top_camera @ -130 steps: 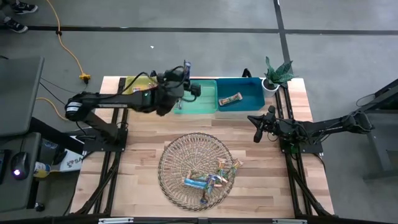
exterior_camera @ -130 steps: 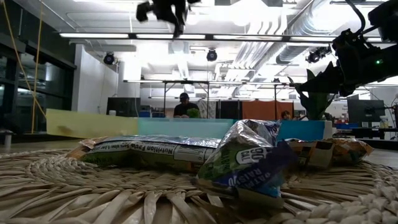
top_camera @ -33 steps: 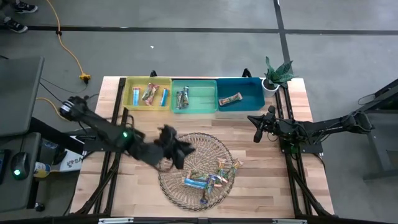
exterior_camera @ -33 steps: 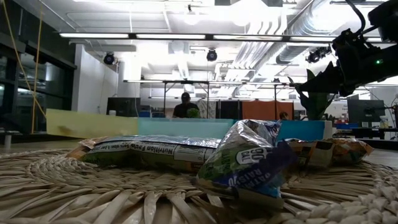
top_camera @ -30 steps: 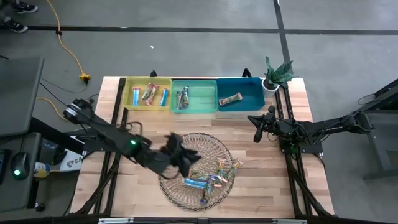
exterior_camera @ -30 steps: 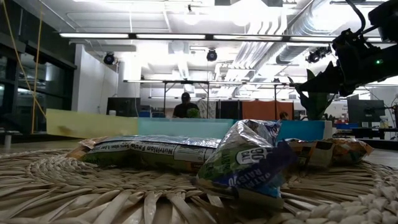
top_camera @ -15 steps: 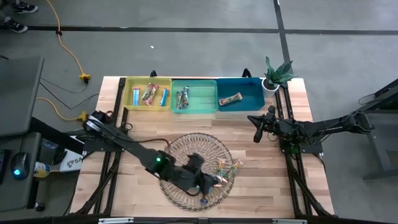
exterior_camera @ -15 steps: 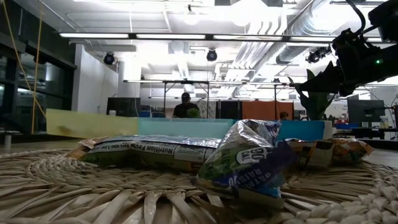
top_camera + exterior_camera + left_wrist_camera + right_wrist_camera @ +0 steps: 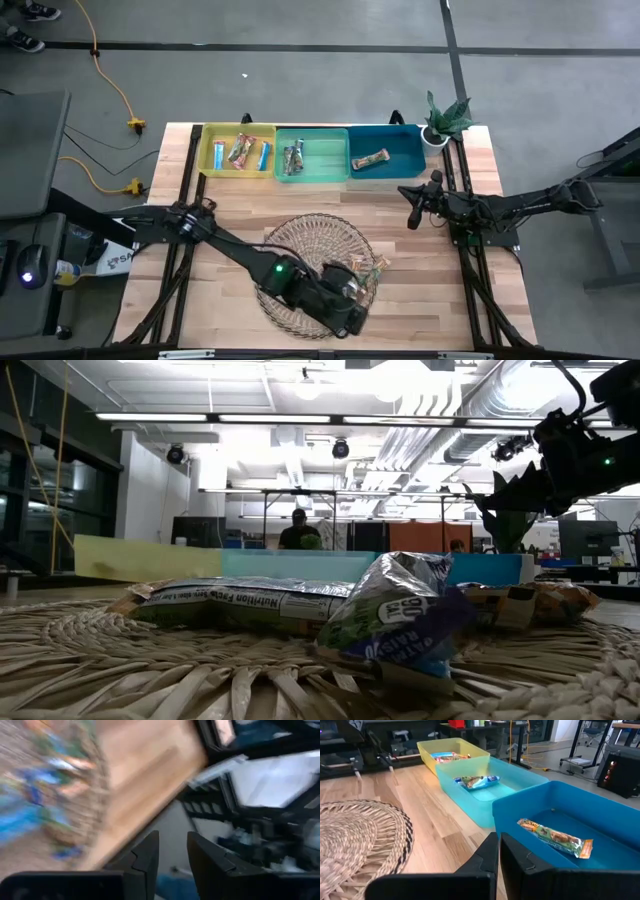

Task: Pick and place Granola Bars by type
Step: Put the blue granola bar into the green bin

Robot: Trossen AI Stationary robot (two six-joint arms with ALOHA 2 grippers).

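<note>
Several granola bars [image 9: 368, 270] lie in a loose heap on the right part of the round wicker plate [image 9: 300, 240]. The low view shows them close up, a green-and-blue one [image 9: 400, 620] in front. My left gripper [image 9: 352, 320] hangs over the plate's near right rim, just near of the heap. In the blurred left wrist view its fingers [image 9: 172, 855] stand a narrow gap apart with nothing between them. My right gripper [image 9: 415, 215] waits shut at the table's right, clear of everything.
Three bins stand in a row along the far edge: yellow [image 9: 238, 152] with three bars, green [image 9: 312, 155] with bars, teal [image 9: 385, 150] with one bar. A small potted plant [image 9: 445, 120] stands at the far right corner. Bare wood lies left and right of the plate.
My left gripper has swept from over the green bin across the plate toward the table's near and right edges, turning as it went. It now stands over the near right rim beside the bars.
</note>
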